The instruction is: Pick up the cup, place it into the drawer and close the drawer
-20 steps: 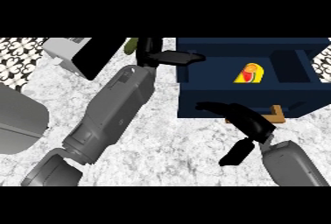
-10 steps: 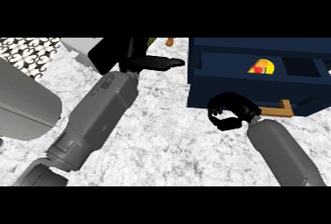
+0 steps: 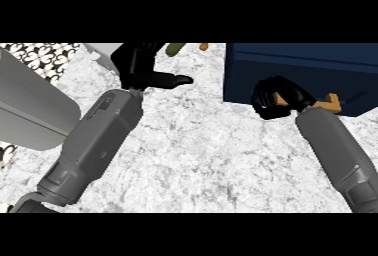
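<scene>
Right hand (image 3: 277, 97), fingers curled, at navy drawer (image 3: 295, 65) beside its tan handle (image 3: 332, 103).

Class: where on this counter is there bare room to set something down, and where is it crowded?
Bare counter: between the left forearm and right forearm, below the drawer unit. Crowded: the top edge around the left hand, and the drawer front, where the right hand curls on the handle.

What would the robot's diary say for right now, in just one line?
left robot hand: open, over counter | right robot hand: curled on handle | drawer: inside hidden | cup: not visible
</scene>
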Robot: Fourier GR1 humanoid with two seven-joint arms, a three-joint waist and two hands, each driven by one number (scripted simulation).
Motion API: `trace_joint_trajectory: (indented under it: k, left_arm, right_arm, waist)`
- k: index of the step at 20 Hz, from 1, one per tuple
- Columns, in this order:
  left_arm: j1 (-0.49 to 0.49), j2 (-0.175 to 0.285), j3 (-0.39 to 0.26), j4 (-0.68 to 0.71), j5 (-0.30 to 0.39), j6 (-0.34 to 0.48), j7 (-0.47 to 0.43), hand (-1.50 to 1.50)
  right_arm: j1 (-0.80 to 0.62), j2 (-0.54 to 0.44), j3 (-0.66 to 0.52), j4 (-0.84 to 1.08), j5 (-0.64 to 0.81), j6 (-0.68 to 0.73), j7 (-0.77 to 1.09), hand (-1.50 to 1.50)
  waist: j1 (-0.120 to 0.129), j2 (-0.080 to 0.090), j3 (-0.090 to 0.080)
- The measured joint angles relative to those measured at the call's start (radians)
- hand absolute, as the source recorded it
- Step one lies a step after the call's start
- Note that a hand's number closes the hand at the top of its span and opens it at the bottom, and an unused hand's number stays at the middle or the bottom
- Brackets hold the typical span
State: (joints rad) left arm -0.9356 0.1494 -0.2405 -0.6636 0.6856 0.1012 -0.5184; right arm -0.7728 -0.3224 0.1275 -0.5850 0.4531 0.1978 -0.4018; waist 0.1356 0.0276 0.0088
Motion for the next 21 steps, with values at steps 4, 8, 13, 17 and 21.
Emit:
trace_joint_trajectory:
  k: [4, 8, 13, 17, 21]
  left_arm:
    - [0.025, 0.025, -0.007, -0.025, 0.0, -0.026, 0.018, -1.5]
    - [0.048, 0.039, -0.013, -0.045, 0.0, -0.048, 0.026, -1.5]
    - [0.065, 0.045, -0.02, -0.066, 0.001, -0.072, 0.032, -1.5]
    - [0.078, 0.045, -0.023, -0.079, 0.005, -0.086, 0.034, -1.5]
    - [0.091, 0.051, -0.021, -0.089, 0.012, -0.103, 0.036, -1.5]
  right_arm:
    - [-0.009, -0.005, -0.031, 0.03, -0.036, 0.033, -0.027, 1.5]
    - [-0.006, -0.017, -0.051, 0.035, -0.068, 0.081, -0.039, 1.5]
    - [0.001, -0.035, -0.067, 0.025, -0.108, 0.15, -0.041, 1.5]
    - [0.011, -0.046, -0.08, 0.011, -0.137, 0.192, -0.038, 1.5]
    - [0.021, -0.06, -0.086, -0.006, -0.16, 0.236, -0.039, 1.5]
  waist:
    - [0.011, -0.002, 0.002]
    - [0.024, -0.002, 0.004]
    - [0.036, 0.003, 0.007]
    - [0.045, 0.007, 0.009]
    - [0.054, 0.012, 0.012]
